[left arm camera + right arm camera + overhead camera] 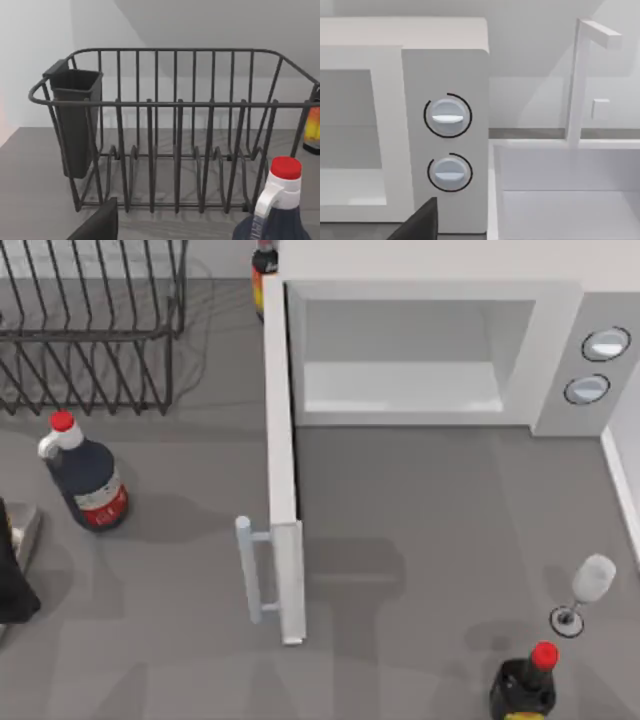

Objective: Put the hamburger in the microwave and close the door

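Microwave w/ two knobs, white sink beside.

- At the left edge of the top view, a slice of the left arm appeared as a black, glossy, slab-like body with a paler grey, rounded block beside it.
- In the left wrist view, a flat, matte black, angular wedge of the left end effector rose from the lower edge, with a straight sloping top.
- In the right wrist view, the right end effector showed as the same plain black wedge, without markings, screws or cables visible.
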### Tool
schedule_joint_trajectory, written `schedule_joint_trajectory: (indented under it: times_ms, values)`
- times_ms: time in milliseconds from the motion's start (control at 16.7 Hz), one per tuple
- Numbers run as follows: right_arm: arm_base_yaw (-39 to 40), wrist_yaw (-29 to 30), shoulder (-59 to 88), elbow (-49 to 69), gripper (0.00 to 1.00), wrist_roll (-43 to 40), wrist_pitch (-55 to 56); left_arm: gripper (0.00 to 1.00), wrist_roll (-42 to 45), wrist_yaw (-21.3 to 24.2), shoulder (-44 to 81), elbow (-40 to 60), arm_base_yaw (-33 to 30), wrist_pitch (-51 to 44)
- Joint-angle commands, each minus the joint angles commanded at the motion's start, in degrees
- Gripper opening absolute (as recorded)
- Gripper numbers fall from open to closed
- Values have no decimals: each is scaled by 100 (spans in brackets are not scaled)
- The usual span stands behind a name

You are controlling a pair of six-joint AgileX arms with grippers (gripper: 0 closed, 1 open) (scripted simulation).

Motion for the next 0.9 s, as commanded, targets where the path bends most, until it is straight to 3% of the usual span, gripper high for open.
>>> schedule_joint_trajectory:
  times_ms: [360,900]
  values:
    - [26,0,599,352,100,-484,-469,100,0,0,0,0,0,0]
    - [183,-12,4157,2332,100,-3259,-3023,100,0,0,0,0,0,0]
